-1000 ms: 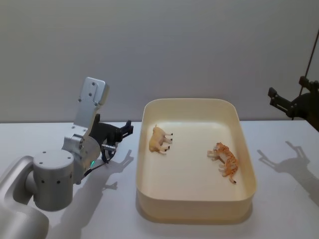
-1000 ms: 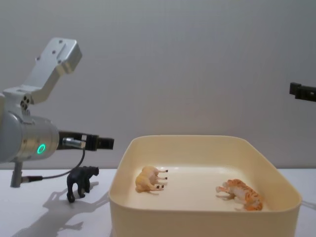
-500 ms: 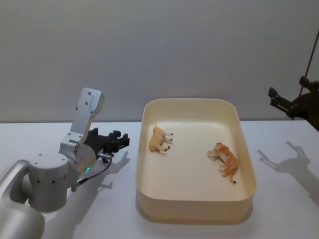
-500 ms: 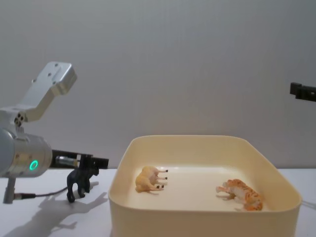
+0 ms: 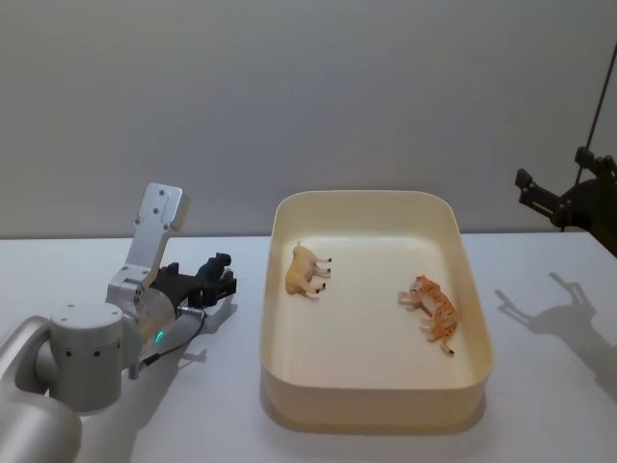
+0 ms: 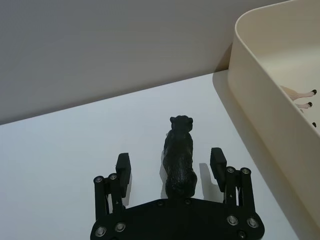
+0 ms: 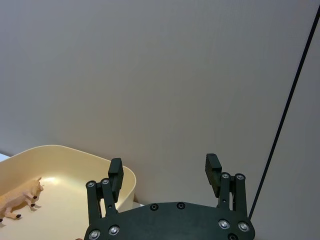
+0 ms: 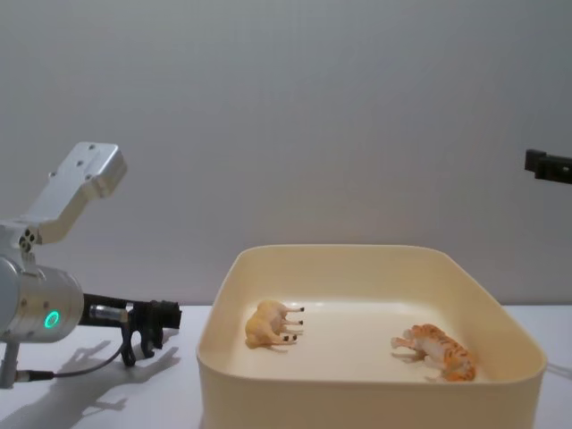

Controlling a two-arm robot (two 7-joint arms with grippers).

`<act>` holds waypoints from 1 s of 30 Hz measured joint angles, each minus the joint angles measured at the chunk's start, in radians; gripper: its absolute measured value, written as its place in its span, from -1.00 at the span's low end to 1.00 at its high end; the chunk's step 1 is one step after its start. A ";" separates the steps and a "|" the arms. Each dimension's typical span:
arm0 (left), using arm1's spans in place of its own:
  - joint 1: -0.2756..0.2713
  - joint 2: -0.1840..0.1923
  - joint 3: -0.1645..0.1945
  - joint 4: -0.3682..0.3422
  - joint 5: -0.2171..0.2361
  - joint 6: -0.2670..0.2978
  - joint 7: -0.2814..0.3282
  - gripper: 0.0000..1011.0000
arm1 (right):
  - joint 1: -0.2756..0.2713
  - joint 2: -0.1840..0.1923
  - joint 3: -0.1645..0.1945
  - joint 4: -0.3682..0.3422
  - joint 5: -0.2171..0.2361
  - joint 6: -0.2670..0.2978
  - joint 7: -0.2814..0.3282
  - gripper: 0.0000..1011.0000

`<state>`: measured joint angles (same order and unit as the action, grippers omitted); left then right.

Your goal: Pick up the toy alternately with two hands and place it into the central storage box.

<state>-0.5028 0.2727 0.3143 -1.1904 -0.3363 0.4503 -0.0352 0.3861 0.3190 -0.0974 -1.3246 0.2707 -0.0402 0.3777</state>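
Note:
A black panther toy [image 6: 178, 159] stands on the white table left of the central storage box [image 5: 376, 395]. My left gripper [image 6: 170, 164] is low at the table and open. Its fingers [image 6: 123, 167] flank the panther with a gap on each side. In the head view the left gripper [image 5: 214, 280] covers most of the panther [image 5: 216, 261]. In the chest view the panther's legs [image 8: 134, 347] show below the left gripper [image 8: 154, 315]. My right gripper [image 7: 164, 170] hangs open and empty, high to the right of the box [image 7: 65, 162]. Inside the box lie a tan animal [image 5: 307, 271] and an orange tiger [image 5: 434, 313].
The box's near wall [image 8: 357, 393] rises well above the table, close to the right of the panther. A thin black cable [image 7: 285, 115] runs down beside the right gripper [image 5: 554, 201]. A plain grey wall stands behind the table.
My left arm has dropped and drawn back toward the table, bringing its open gripper down around the black panther. The right arm and the toys in the box have not moved.

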 joint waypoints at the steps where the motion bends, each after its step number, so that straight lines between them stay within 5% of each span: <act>1: -0.001 0.000 0.000 0.002 0.000 0.000 0.000 0.92 | 0.000 0.000 0.000 0.000 0.000 0.000 0.000 0.98; 22: -0.011 -0.004 -0.005 0.037 0.000 -0.005 -0.004 -0.29 | 0.000 0.000 0.000 0.000 0.000 0.000 0.000 0.98; 30: -0.005 -0.004 -0.005 0.018 0.001 -0.014 0.012 -0.38 | 0.000 0.000 0.000 0.000 0.000 0.000 0.000 0.98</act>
<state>-0.5080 0.2684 0.3088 -1.1726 -0.3357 0.4358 -0.0230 0.3860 0.3190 -0.0974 -1.3246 0.2707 -0.0402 0.3777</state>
